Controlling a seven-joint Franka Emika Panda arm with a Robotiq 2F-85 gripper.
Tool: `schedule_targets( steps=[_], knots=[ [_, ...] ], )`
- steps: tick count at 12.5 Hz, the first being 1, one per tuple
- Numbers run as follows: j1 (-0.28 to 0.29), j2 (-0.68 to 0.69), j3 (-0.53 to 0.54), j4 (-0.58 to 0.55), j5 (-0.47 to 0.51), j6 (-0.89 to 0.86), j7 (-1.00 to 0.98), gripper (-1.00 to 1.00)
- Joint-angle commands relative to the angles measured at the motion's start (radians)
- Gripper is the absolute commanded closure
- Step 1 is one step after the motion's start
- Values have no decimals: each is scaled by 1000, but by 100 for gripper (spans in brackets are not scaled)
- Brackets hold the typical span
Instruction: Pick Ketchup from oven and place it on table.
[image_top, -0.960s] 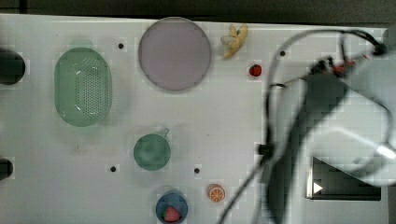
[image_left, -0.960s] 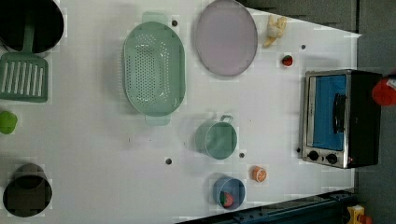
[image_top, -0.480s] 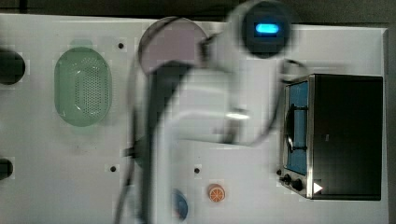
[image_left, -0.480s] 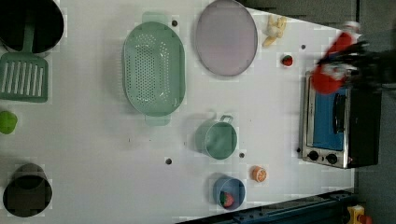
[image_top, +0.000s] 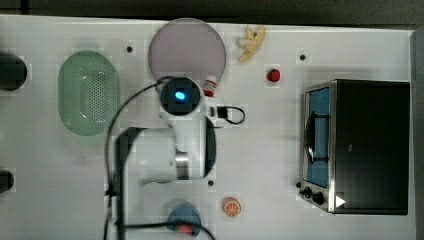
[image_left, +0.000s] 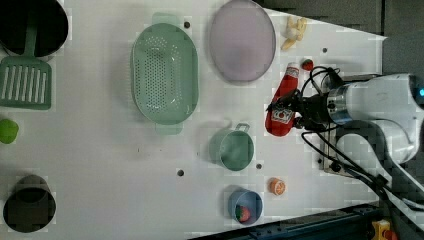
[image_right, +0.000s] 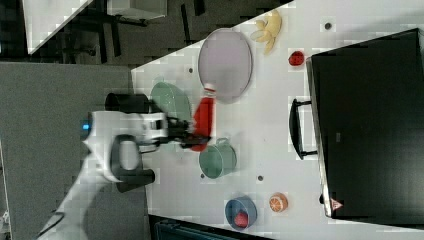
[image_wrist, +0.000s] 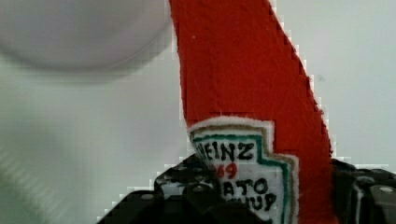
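My gripper (image_left: 294, 113) is shut on the Ketchup (image_left: 282, 100), a red squeeze bottle with a white label, gripped at its lower body. In the wrist view the Ketchup (image_wrist: 243, 70) fills the middle, with a black finger (image_wrist: 187, 196) on each side of the label. The bottle hangs over the white table (image_top: 275, 150) between the purple plate and the green mug. Its white cap (image_top: 211, 86) points at the plate's edge. Whether it touches the table I cannot tell. In the right view the Ketchup (image_right: 202, 120) sticks out past my gripper (image_right: 192, 137). The oven (image_top: 360, 145) stands at the top view's right, well away from the arm.
A pale purple plate (image_top: 186, 50), a green colander (image_top: 89, 92) and a green mug (image_left: 232, 149) surround the bottle. A strawberry (image_top: 273, 75), a banana (image_top: 251, 42), an orange slice (image_top: 231, 206) and a blue bowl (image_left: 245, 206) lie further off. The arm's cables trail over the table.
The arm has swung from over the oven toward the top view's left, carrying the Ketchup across the table to beside the purple plate.
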Motion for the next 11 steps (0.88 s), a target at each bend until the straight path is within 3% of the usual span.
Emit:
schedule_targets(
  steps=[1, 4, 5, 7, 11],
  knots=[
    [-91, 19, -73, -30, -9, 87, 32, -23],
    [-91, 95, -74, -49, -9, 171, 32, -26],
    [-91, 115, -74, -49, -9, 197, 32, -42],
    [-91, 135, -76, -50, -8, 240, 35, -93],
    [-90, -5, -80, -18, -7, 186, 122, -100]
  ],
)
